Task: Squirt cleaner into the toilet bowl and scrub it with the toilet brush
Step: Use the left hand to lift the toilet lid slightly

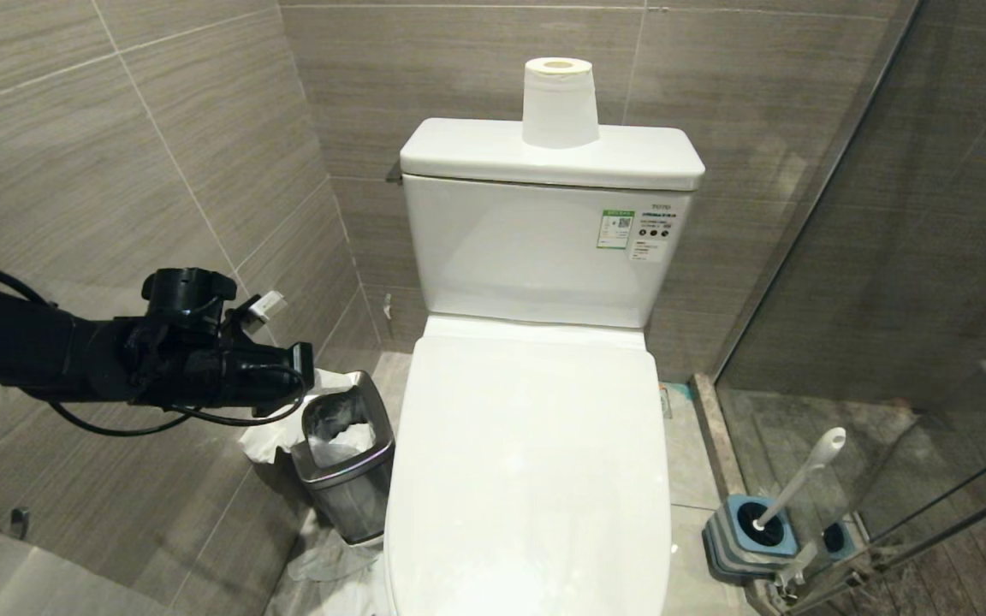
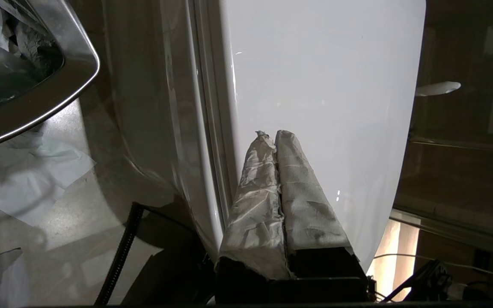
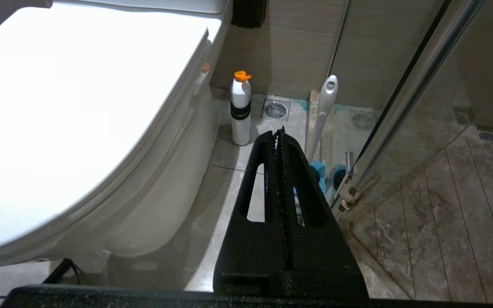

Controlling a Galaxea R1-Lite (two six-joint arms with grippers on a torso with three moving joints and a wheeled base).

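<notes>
The white toilet's lid point(image 1: 527, 462) is down, so the toilet bowl is hidden under it. No cleaner shows on the ceramic. The toilet brush point(image 1: 805, 475) stands in its blue-grey holder point(image 1: 750, 535) on the floor right of the toilet, white handle leaning up; its bristle head is hidden. My left gripper point(image 1: 296, 368) hovers left of the toilet above the bin. In the left wrist view its taped fingers point(image 2: 268, 179) are shut and empty by the lid's point(image 2: 323, 85) left edge. My right gripper point(image 3: 279, 130) is shut and empty, low beside the toilet, short of the brush point(image 3: 327, 107).
A small steel bin point(image 1: 347, 453) with a white liner stands against the toilet's left side. A white bottle with an orange cap point(image 3: 241, 111) stands on the floor by the toilet's right side. A glass shower door point(image 1: 929, 299) closes off the right. A paper roll point(image 1: 558, 103) sits on the tank.
</notes>
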